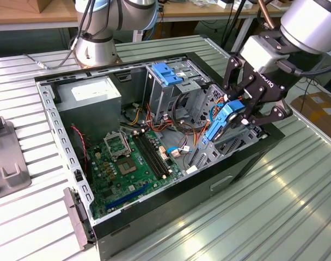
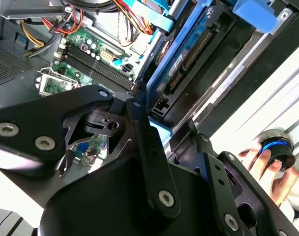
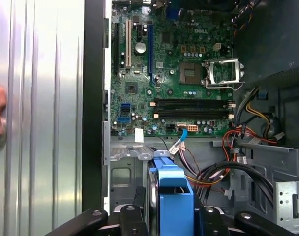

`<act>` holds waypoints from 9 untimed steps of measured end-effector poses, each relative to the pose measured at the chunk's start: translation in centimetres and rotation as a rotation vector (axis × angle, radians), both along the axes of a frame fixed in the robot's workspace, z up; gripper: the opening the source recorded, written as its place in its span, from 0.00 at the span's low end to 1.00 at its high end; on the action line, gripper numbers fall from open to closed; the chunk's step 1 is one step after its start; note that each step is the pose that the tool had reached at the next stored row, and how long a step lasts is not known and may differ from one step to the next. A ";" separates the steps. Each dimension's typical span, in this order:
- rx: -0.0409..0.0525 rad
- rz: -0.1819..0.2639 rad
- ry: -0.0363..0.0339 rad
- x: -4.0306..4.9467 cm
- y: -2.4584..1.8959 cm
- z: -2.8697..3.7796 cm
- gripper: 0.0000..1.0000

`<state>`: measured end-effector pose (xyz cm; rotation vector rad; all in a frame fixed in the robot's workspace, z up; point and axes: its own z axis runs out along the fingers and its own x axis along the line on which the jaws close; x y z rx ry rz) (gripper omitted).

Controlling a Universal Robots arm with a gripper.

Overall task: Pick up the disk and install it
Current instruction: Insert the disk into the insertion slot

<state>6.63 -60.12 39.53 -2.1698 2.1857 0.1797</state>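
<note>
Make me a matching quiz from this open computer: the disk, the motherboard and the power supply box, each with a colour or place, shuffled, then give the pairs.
Things:
1. disk
2. motherboard
3. power supply box

Descriptions:
A. green, flat on the floor of the case
B. grey, in a case corner toward the exterior view's left
C. blue frame, tilted, between the gripper's open fingers

Pairs: 1-C; 2-A; 3-B

Cable tangle [image 3: 214, 170] beside pincer [image 1: 234, 113]; motherboard [image 3: 174, 73] unobstructed
</note>
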 end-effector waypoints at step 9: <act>0.0344 0.000 0.0000 0.00 0.00 2.32 0.45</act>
